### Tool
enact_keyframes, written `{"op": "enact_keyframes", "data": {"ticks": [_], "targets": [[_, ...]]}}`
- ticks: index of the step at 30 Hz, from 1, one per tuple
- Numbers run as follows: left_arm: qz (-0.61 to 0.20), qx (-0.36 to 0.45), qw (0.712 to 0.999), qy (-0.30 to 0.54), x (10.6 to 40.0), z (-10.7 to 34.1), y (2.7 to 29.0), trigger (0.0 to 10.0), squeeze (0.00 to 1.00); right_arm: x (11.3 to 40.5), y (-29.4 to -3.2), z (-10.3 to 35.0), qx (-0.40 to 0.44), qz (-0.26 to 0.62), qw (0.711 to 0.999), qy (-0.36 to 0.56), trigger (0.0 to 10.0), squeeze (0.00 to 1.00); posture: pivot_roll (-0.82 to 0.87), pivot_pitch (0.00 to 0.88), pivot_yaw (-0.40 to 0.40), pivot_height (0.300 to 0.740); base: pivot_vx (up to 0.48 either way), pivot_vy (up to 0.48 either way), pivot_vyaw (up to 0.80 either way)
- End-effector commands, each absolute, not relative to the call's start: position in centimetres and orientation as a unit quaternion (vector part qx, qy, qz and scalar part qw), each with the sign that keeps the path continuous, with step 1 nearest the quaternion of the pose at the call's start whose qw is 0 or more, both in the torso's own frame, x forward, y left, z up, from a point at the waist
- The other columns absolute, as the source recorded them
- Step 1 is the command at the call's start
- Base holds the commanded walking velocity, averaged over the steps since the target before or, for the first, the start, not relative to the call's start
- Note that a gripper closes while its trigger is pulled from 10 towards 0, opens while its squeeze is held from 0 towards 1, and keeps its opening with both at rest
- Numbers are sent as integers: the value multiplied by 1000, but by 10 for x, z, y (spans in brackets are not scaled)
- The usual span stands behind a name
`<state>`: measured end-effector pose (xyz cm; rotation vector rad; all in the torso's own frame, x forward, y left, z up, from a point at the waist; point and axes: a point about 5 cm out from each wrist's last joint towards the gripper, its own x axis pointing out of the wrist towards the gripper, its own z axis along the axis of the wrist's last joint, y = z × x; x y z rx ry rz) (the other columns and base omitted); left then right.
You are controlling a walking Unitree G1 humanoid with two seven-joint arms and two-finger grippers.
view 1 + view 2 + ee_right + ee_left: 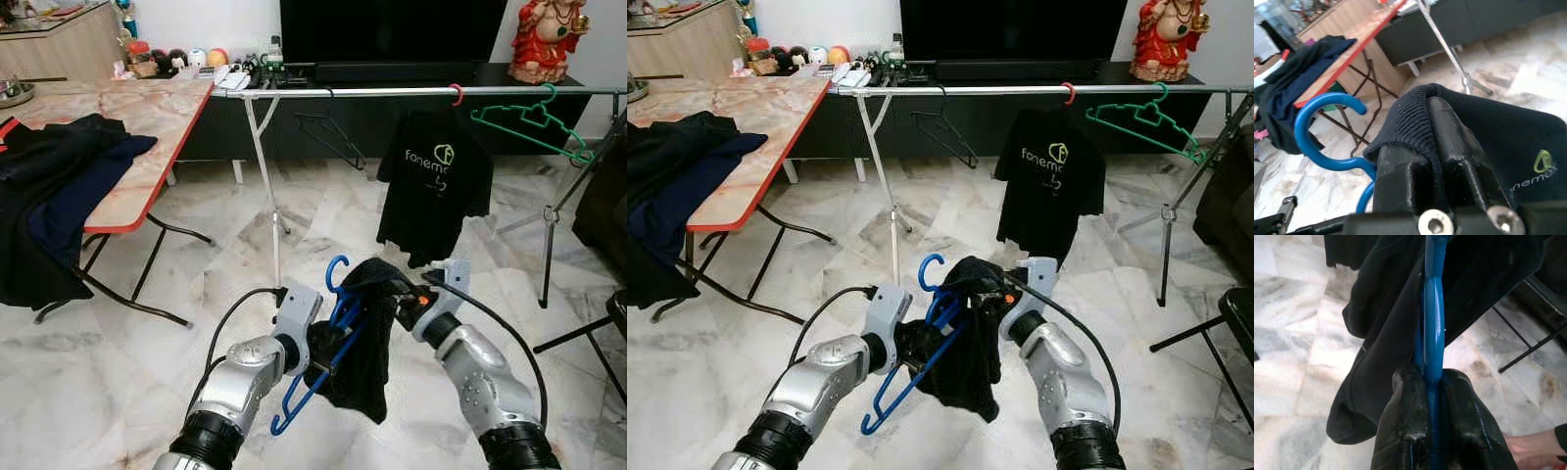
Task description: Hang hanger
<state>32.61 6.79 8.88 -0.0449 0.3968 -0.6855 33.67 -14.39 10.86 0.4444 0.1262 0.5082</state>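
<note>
Left eye view: our left gripper point(328, 357) clamped the blue hanger point(328, 338) low in front of us, rail point(392, 92) well ahead. Right gripper point(1437, 147) pinched the dark shirt's point(367, 343) collar draped on it.
</note>
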Motion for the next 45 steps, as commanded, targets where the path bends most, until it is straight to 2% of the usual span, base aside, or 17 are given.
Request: {"op": "enact_keyframes", "data": {"ticks": [1,7,10,12,16,19,24,28,31,38,40,45], "targets": [[-334,-20,924,183,329,93,67,10000,0,335,-145,113,229,252,939,57,0,0,88,62,4,740,0,0,0],[-329,-19,926,183,329,93,68,10000,0,329,-139,118,233,283,929,59,0,0,89,63,4,740,0,0,0],[-330,-18,926,185,329,92,68,10000,0,320,-129,133,235,351,906,26,0,0,86,63,5,740,0,0,0],[-331,-19,925,184,329,92,67,10000,0,311,-123,138,206,399,894,12,0,0,82,63,5,740,0,0,0],[-332,-21,925,182,330,93,66,10000,0,307,-122,138,186,416,890,12,0,0,83,62,4,740,0,0,0],[-336,-29,925,177,330,95,64,10000,0,311,-129,134,150,394,907,19,0,0,82,63,3,740,0,0,0],[-345,-53,922,165,329,98,63,10000,0,326,-148,129,100,301,948,27,0,0,81,63,3,740,0,0,0],[-350,-63,921,159,328,101,63,10000,0,330,-153,133,98,278,956,16,0,0,81,63,4,740,0,0,0],[-353,-86,920,147,329,106,62,10000,0,329,-145,143,112,313,943,-9,0,0,80,62,5,740,0,0,0],[-360,-94,917,141,329,108,59,10000,0,302,-118,148,98,456,884,-29,0,0,79,62,6,740,0,0,0],[-362,-94,917,142,328,108,58,10000,0,302,-119,146,96,452,886,-28,0,0,79,61,5,740,0,0,0],[-364,-98,915,141,327,107,58,10000,0,316,-135,135,72,380,922,1,0,0,78,63,6,740,0,0,0]]}}
